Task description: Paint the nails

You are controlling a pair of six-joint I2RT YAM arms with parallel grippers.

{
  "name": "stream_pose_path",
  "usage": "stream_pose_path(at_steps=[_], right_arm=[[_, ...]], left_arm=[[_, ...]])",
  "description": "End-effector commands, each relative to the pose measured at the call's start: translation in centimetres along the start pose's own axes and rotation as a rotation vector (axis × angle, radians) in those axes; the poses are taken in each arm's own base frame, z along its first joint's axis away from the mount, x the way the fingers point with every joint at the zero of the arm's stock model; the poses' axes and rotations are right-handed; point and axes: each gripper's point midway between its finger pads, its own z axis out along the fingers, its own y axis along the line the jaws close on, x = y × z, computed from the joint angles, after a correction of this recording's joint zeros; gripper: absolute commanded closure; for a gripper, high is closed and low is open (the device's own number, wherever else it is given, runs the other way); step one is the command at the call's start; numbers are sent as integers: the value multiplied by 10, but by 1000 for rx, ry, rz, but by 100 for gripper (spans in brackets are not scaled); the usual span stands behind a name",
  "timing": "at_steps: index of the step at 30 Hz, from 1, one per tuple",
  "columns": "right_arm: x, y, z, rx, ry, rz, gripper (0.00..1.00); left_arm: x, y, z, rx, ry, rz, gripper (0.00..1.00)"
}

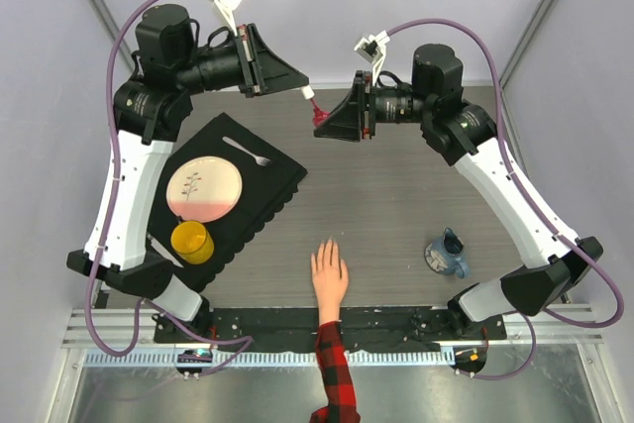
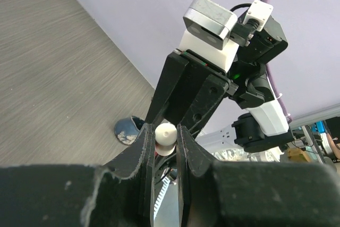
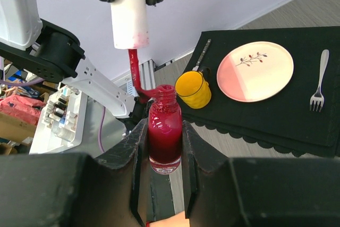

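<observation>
Nails [image 1: 328,246] of the pale hand [image 1: 330,280] lie at the near edge of the table [image 1: 396,200]. Farther back, right gripper [image 3: 164,131] clamps the polish bottle [image 3: 164,150], left gripper [image 2: 165,134] pinches its brush cap [image 3: 129,22]; wiping the brush [image 3: 137,78] on the rim [image 3: 167,92] should avoid drips.

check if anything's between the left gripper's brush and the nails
Nothing visible does. The brush in the left gripper is at the mouth of the bottle; the placemat and mug lie either side of the path to the nails.

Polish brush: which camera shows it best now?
Right wrist: the polish brush hangs from its white cap, tip at the mouth of the polish bottle. Top external shows it tiny; left wrist shows only the cap's end.
</observation>
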Motion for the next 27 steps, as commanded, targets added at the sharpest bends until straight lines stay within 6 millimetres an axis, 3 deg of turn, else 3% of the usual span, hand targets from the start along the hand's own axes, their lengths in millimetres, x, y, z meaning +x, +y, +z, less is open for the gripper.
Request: stream_pose_path(at_steps=[1, 15, 19, 22, 23, 25, 27], right_arm=[[-13, 14, -5, -14, -38, -55, 99], [0, 12, -8, 3, -23, -48, 99], [3, 10, -14, 43, -32, -61, 99], [3, 0, -25, 151, -73, -85, 99], [6, -12, -28, 224, -86, -76, 99], [3, -13, -40, 294, -124, -90, 99], [7, -33, -52, 429, -161, -55, 99]], left_arm=[[-9, -30, -15, 60, -42, 58, 100], [-22, -22, -20, 19, -95, 56, 100], [-26, -12, -24, -23, -122, 52, 100], [-24, -4, -27, -43, -127, 44, 100], [-21, 1, -26, -52, -122, 40, 100], [-17, 7, -25, -64, -115, 39, 100], [-9, 17, -24, -85, -107, 50, 100]])
